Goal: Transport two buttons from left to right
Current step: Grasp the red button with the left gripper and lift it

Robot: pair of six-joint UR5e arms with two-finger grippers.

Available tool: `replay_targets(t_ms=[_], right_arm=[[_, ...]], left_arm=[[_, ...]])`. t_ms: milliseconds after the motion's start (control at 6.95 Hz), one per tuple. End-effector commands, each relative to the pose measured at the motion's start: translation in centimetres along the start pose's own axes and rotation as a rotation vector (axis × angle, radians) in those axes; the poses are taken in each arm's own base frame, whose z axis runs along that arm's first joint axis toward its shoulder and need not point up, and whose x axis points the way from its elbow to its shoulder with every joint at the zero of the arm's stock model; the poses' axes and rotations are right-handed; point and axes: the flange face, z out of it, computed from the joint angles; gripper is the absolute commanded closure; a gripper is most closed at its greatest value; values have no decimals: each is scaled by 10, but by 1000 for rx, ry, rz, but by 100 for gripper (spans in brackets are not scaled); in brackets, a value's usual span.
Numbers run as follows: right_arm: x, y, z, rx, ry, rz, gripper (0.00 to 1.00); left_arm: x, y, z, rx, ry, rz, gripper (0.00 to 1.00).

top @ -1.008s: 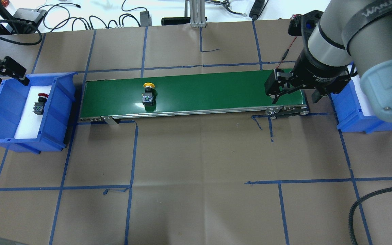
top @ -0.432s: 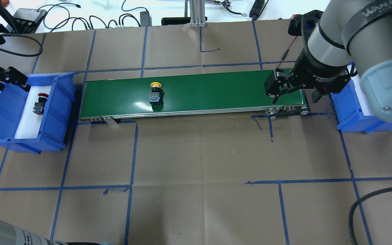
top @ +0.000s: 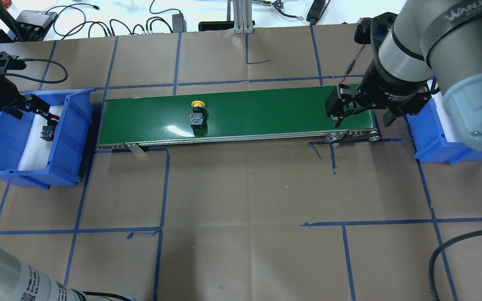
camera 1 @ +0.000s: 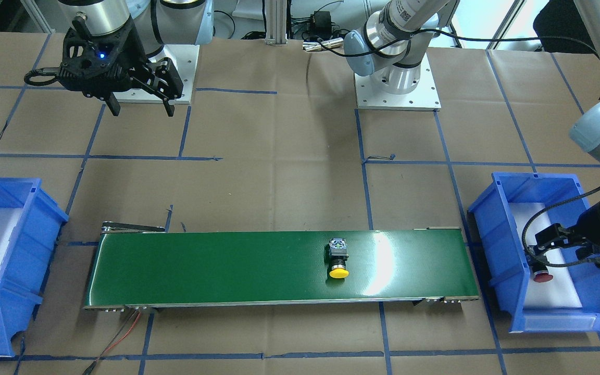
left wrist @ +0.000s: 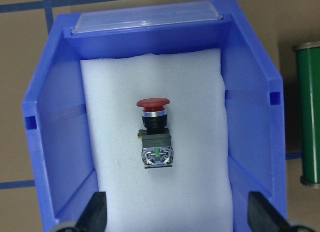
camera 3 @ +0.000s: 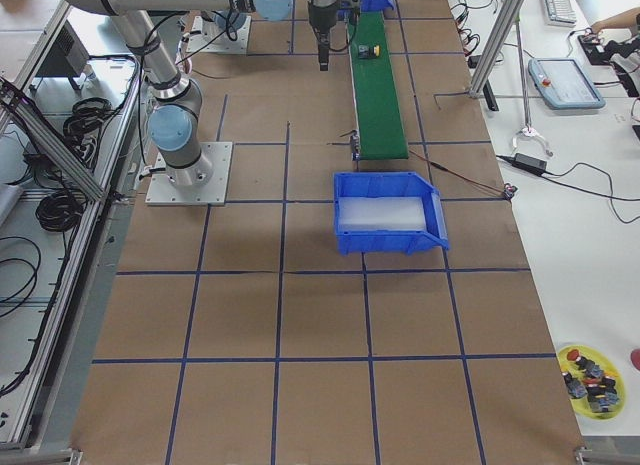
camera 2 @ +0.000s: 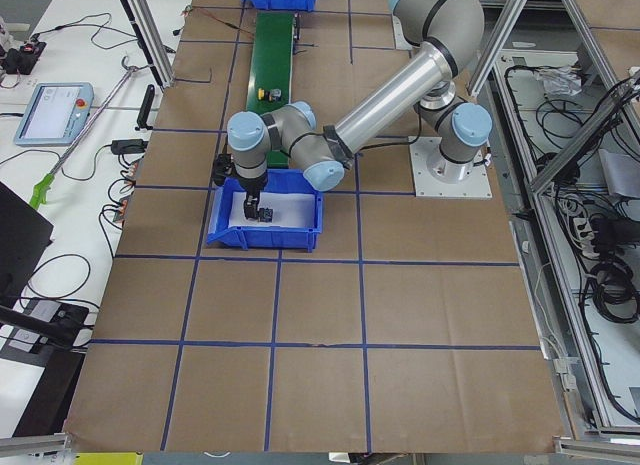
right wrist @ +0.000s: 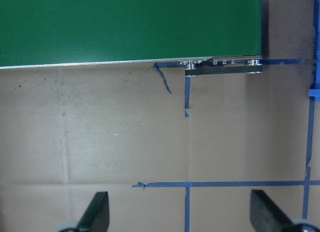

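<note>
Our left gripper [left wrist: 177, 219] hangs wide open and empty over the red-capped black push button [left wrist: 154, 134] lying on white foam [left wrist: 195, 192] in the blue plastic bin [left wrist: 252, 92], its long axis crosswise to our closing line.

The tabletop [top: 241, 200] is covered in matt brown paper, faintly creased, and crossed by strips of blue tape [top: 163, 192] that are torn and curled in places. The conveyor belt [top: 266, 110] is smooth, glossy green with a white glare patch. A bare metal rail [top: 245, 137] runs along its 6 o'clock edge. The left bin [left wrist: 252, 107] is shiny blue moulded plastic with a clear plastic strip at 12 o'clock, and it is lined with white, fine-grained matt foam [left wrist: 115, 157]. The red button [left wrist: 154, 129] has a smooth, dull cap, a bright metal collar and a black plastic body. The yellow button [top: 198, 113] has a smooth plastic cap.
</note>
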Motion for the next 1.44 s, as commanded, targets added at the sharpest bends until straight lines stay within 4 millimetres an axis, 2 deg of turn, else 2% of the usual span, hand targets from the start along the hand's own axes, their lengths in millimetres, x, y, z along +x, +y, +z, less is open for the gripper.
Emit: replay_targets(t_ms=[0, 288, 432, 576, 720, 864, 1008, 1296], right_arm=[[0, 0, 0, 0, 0, 0, 0], [0, 0, 0, 0, 0, 0, 0], [0, 0, 0, 0, 0, 0, 0], [0, 0, 0, 0, 0, 0, 0], [0, 0, 1, -2, 0, 0, 0], [0, 0, 0, 0, 0, 0, 0], [0, 0, 0, 0, 0, 0, 0], [0, 0, 0, 0, 0, 0, 0]], left_arm=[[4, 5, 42, 13, -11, 0, 0], [7, 9, 51, 17, -14, 0, 0], [7, 9, 51, 17, -14, -1, 5], [7, 9, 52, 17, -14, -1, 34], [3, 4, 43, 29, -27, -5, 65], [3, 4, 43, 28, -24, -7, 81], [3, 3, 39, 30, -26, -8, 92], [2, 0, 5, 41, -35, -7, 94]])
